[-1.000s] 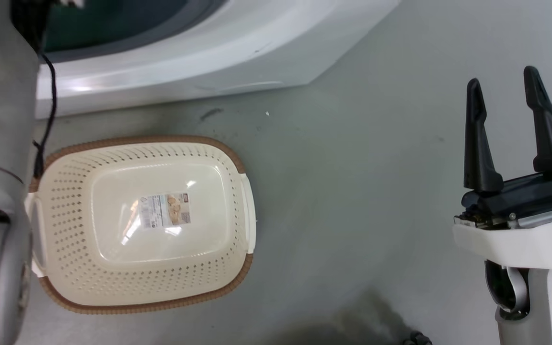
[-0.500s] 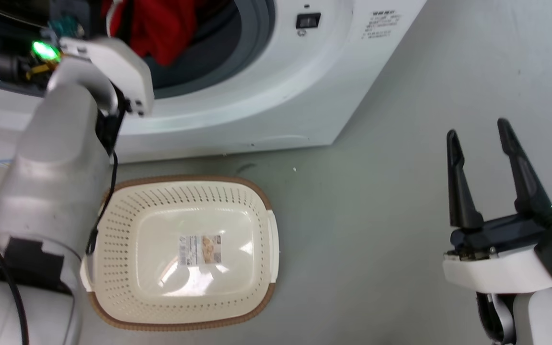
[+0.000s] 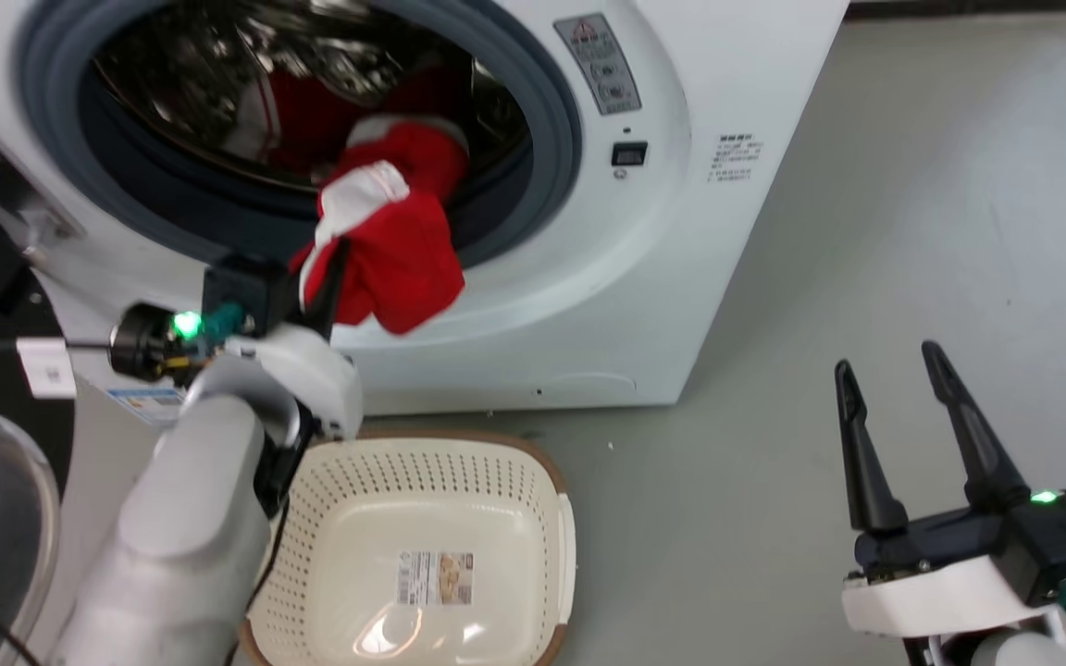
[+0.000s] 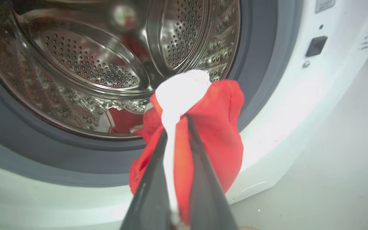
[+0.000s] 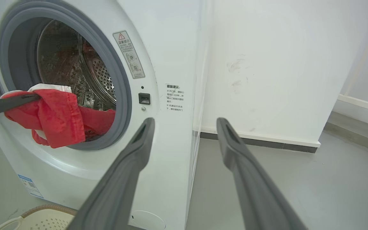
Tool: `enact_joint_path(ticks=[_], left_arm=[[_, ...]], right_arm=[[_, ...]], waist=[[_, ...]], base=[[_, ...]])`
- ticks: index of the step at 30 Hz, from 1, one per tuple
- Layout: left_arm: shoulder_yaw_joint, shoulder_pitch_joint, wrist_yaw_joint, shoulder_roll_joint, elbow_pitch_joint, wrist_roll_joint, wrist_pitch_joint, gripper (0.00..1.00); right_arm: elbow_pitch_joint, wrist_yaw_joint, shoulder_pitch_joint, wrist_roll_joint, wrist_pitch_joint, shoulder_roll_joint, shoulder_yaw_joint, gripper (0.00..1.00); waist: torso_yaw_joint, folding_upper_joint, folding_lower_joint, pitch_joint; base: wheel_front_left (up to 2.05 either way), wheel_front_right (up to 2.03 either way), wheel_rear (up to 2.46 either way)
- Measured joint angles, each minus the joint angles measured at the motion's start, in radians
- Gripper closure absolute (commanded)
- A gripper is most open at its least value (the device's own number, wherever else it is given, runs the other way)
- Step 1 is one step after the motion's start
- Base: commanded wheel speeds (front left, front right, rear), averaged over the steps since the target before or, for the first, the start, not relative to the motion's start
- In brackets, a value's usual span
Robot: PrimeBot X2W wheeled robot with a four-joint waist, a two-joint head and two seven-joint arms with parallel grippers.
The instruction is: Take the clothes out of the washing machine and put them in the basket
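You're clamping the clothes (image 3: 403, 250) in the left gripper (image 4: 176, 124) over the porthole (image 3: 565, 139) rim of the washing machine (image 3: 681, 240), right gripper (image 3: 886, 361) hanging spread, and fabric trailing into the drum (image 4: 85, 64) is risking a snag short of the basket (image 3: 547, 472).

The basket (image 3: 459, 437) is cut off below; sticker (image 3: 602, 65) print unreadable.

Our head cam looks fwd & down onto the washing machine (image 3: 681, 231) front and the basket (image 3: 357, 481) before it. Left wrist cam sits v. close at the porthole (image 4: 257, 64), facing into the drum (image 4: 91, 67). Right wrist cam is farther back, facing the machine at an angle, w/ floor (image 5: 299, 166) and wall (image 5: 267, 64). All three share the porthole.
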Motion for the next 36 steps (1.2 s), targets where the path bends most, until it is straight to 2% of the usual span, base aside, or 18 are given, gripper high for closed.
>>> enact_joint_path(ticks=[12,24,31,36], left_arm=[[-0.005,0.333,0.056,0.043,-0.301,0.008,0.007,1.0],[-0.039,0.542,0.103,0.074,-0.562,-0.007,0.102,1.0],[-0.041,0.567,0.116,0.088,-0.572,-0.018,0.119,1.0],[-0.056,0.563,0.11,0.059,-0.502,-0.027,0.107,1.0]], right_arm=[[0.027,0.0,0.095,0.002,0.0,0.0,0.001,0.0],[0.037,0.0,0.14,0.014,0.0,0.0,-0.006,0.0],[0.036,0.0,0.126,0.014,0.0,0.0,0.012,0.0],[0.027,0.0,0.1,0.01,0.0,0.0,0.009,0.0]], waist=[[0.03,0.0,0.0001,-0.152],[0.062,0.0,0.0002,-0.217],[0.043,0.0,0.0003,-0.194],[0.02,0.0,0.0004,-0.147]], base=[[0.0,0.0,0.0],[0.0,0.0,0.0],[0.0,0.0,0.0],[0.0,0.0,0.0]])
